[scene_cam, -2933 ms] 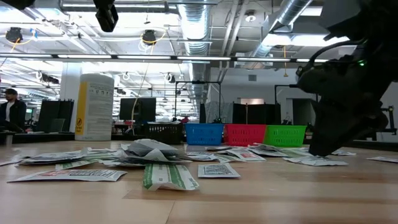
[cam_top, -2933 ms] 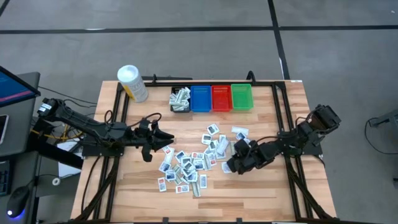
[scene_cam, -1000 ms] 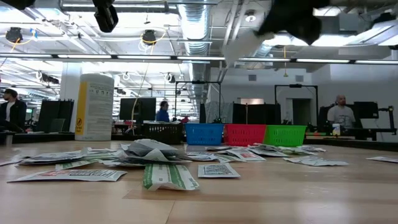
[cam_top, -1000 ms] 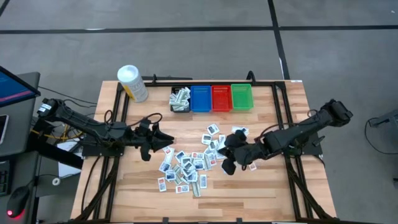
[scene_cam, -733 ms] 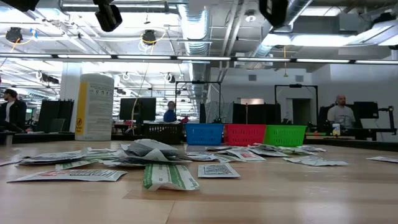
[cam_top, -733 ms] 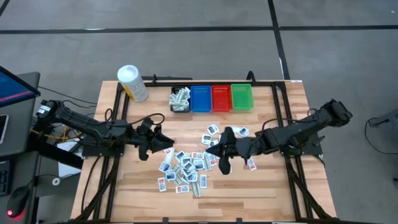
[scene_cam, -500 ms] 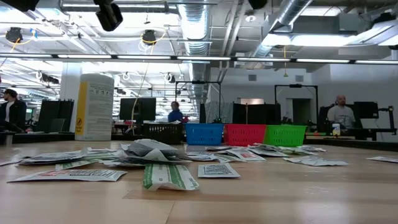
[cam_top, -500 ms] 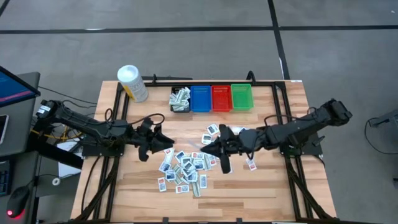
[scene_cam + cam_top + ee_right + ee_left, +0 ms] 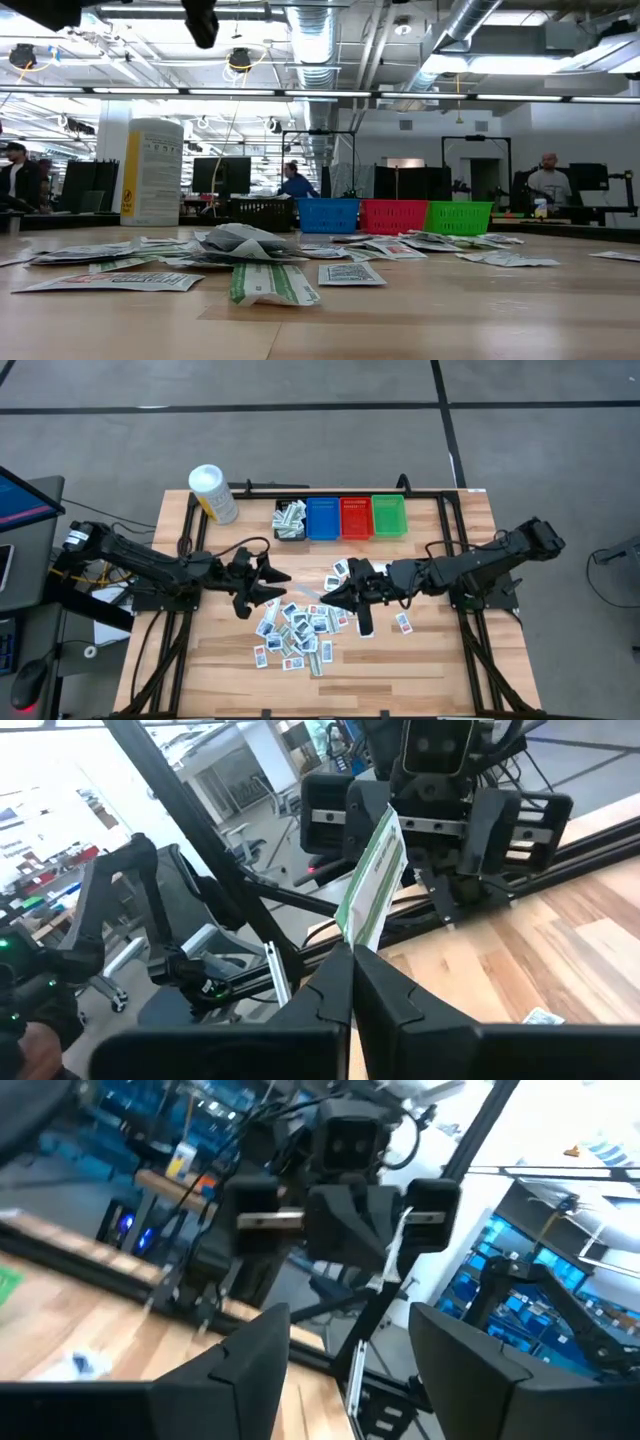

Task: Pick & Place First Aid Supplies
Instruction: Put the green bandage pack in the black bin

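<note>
Left hand neared right-held packet.

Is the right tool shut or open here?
Shut: the right tool has its fingers pressed together on a green-and-white packet standing upright between them.

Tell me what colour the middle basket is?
Red, between the blue and green ones; the high view shows it best.

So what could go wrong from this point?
1. The green-and-white flat packet is pinched only at its edge by the shut right end effector; it may slip or bend.
2. The open left end effector faces it closely in mid-air, so the two could collide.
3. A dropped packet would land among the scattered packets.
</note>
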